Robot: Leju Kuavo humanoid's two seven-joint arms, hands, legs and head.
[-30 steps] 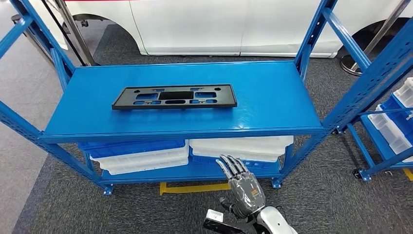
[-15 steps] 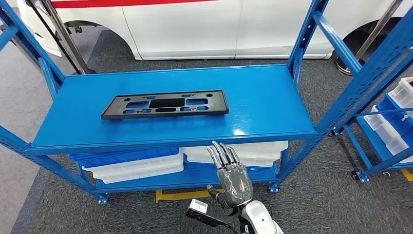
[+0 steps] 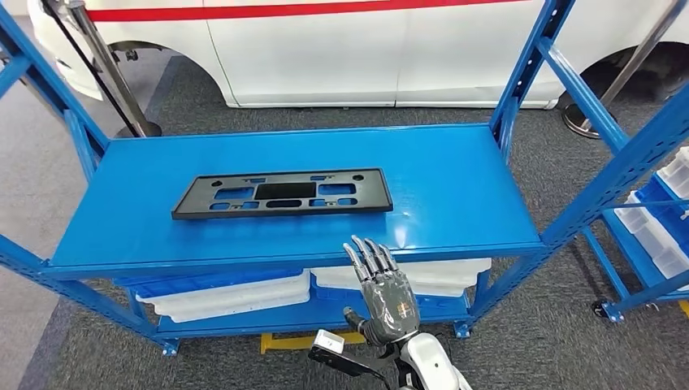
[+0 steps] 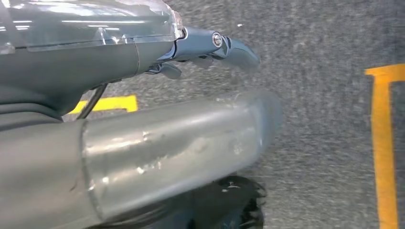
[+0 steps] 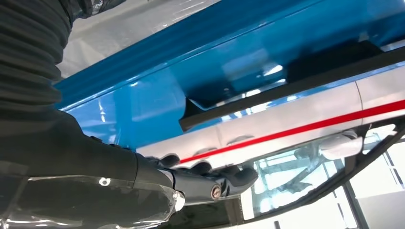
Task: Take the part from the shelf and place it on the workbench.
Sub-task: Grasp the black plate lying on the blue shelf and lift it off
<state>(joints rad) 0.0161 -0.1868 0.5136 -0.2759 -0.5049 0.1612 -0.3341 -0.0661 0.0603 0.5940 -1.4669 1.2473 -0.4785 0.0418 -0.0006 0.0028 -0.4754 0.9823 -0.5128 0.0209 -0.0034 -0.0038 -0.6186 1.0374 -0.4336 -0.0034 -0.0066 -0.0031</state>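
The right hand (image 3: 388,296) is seen raised in front of the shelf's front edge, fingers (image 3: 367,258) straight, slightly apart and pointed at the shelf, with nothing held; it is clear of the part. In the right wrist view the same hand (image 5: 200,183) is shown empty, level with the shelf edge. The left hand (image 4: 157,114) is seen hanging over grey carpet (image 4: 325,119) marked with yellow tape (image 4: 384,148); it is open and holds nothing. The black plastic part (image 3: 283,193), a long flat frame with cut-outs, is laid flat on the blue shelf (image 3: 455,187), towards its left half. White and blue trays (image 3: 236,292) are stacked on the lower tier, and a white vehicle (image 3: 341,41) with a red stripe is parked behind.
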